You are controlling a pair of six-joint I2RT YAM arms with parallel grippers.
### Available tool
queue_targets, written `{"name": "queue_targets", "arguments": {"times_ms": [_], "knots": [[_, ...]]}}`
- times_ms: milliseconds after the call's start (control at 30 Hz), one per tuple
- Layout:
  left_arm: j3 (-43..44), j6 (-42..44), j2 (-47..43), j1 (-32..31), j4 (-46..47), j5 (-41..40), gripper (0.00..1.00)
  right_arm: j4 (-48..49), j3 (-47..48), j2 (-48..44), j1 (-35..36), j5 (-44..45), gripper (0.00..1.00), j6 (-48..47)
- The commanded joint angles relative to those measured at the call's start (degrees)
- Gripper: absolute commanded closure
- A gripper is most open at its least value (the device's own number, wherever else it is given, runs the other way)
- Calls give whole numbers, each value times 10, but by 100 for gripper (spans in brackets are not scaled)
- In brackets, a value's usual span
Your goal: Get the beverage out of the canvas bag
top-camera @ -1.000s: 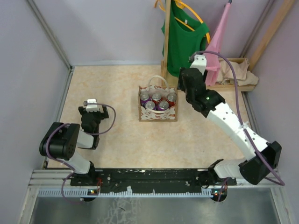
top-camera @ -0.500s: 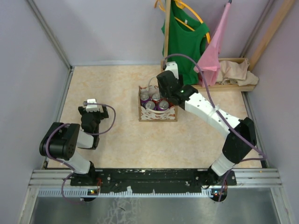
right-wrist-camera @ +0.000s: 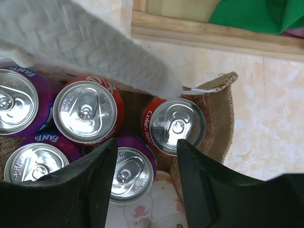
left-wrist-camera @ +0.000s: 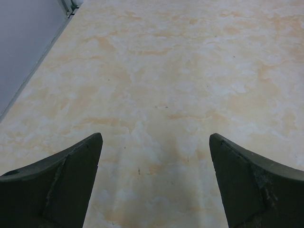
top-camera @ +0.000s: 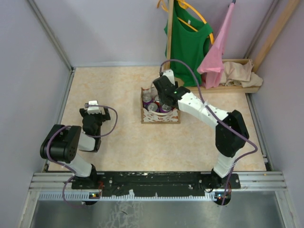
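Just above the middle of the top view, the canvas bag point(top-camera: 160, 117) stands upright on the table point(top-camera: 114, 85), still holding every beverage. The right wrist view shows five cans packed upright inside. A Coke can point(right-wrist-camera: 178, 126) sits against the bag's right wall point(right-wrist-camera: 218, 118), and a red can point(right-wrist-camera: 88, 111) is to its left. A purple can point(right-wrist-camera: 127, 173) stands low between them, with two Fanta cans point(right-wrist-camera: 14, 102) at the left edge. A white handle point(right-wrist-camera: 85, 42) drapes across the upper left of that view and hides part of the back row.

The right gripper point(top-camera: 164, 97) hangs over the bag mouth with its jaws spread and nothing between them. In its own camera the right gripper point(right-wrist-camera: 146, 154) frames the purple can and the near edge of the Coke can.

The step in hand looks like the approach before a grasp, and no can is lifted yet. Next the jaws probably need to centre on one can. They should drop straight down without catching the handle or a neighbouring can, close on it, then lift it clear.

The left gripper point(top-camera: 92, 107) rests far to the left, and its wrist view shows the left gripper point(left-wrist-camera: 156, 140) wide open over bare tabletop.

One second ago the right arm was off to the right of the bag, near the green shirt point(top-camera: 187, 42). Half a second ago it had reached the bag's upper right corner, and now it is over the cans. The left arm and the bag have not moved.
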Motion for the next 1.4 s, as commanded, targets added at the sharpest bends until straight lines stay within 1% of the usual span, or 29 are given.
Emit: {"name": "queue_targets", "arguments": {"times_ms": [0,233,333,533,700,800,1067,1367], "knots": [[-4,-5,4,0,25,-4,0,18,32,8,1,6,47,7],[-4,-5,4,0,25,-4,0,8,36,24,-2,53,44,28],[-4,-5,4,0,25,-4,0,4,31,22,-18,59,43,49],[-4,-5,4,0,25,-4,0,14,-1,13,-71,1,40,85],[-4,-6,5,0,25,-4,0,32,-13,15,-89,-15,30,88],[-3,-6,4,0,25,-4,0,26,-5,27,-90,-21,27,87],[-4,-6,4,0,25,-4,0,7,-13,43,-90,-46,26,108],[-4,-6,4,0,25,-4,0,15,-42,56,-90,-36,30,134]]}}
